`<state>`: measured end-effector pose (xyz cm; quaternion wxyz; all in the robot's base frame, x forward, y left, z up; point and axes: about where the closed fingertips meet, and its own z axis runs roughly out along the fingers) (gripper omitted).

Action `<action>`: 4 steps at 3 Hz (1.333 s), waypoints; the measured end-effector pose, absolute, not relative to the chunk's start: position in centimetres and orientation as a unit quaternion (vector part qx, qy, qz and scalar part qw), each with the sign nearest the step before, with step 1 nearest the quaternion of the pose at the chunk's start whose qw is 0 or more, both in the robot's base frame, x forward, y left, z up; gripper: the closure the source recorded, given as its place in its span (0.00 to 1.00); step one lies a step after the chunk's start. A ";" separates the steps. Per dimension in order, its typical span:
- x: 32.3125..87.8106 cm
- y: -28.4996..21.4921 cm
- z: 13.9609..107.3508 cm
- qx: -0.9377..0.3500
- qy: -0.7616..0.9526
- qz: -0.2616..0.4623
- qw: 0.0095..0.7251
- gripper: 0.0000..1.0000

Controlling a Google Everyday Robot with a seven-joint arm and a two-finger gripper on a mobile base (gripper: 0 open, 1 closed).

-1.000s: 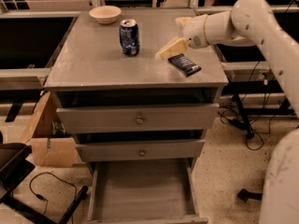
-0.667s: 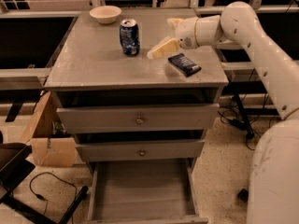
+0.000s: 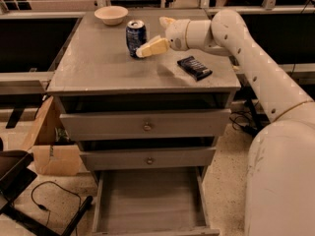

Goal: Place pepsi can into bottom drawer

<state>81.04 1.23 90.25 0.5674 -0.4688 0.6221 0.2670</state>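
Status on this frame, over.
Gripper open, just right of pepsi can, no grip yet. Can upright on cabinet top. Bottom drawer pulled open. Snack packet, bowl apart from can.

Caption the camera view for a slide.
Open gripper at the pepsi can on the cabinet top; bottom drawer pulled out, empty.

We're looking at a pretty chunky arm (image 3: pixel 256 68) here: smooth off-white shell, fat rounded tube segments, and a row of small dark dots down the long link that look like screw holes. A thin tan seam rings the joint where it meets the big bulbous white body section (image 3: pixel 280 181) at lower right. The wrist is a stubby white cylinder with a greyish round patch. The gripper (image 3: pixel 150 36) sits over the grey cabinet top (image 3: pixel 98 68), its two cream wedge-shaped fingers (image 3: pixel 153 46) spread apart.
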 end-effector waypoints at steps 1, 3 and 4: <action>81.3 2.7 90.7 -0.451 0.620 0.273 0.581 0.00; 82.1 6.0 89.4 -0.410 0.629 0.290 0.593 0.25; 82.2 6.0 89.4 -0.409 0.629 0.290 0.593 0.49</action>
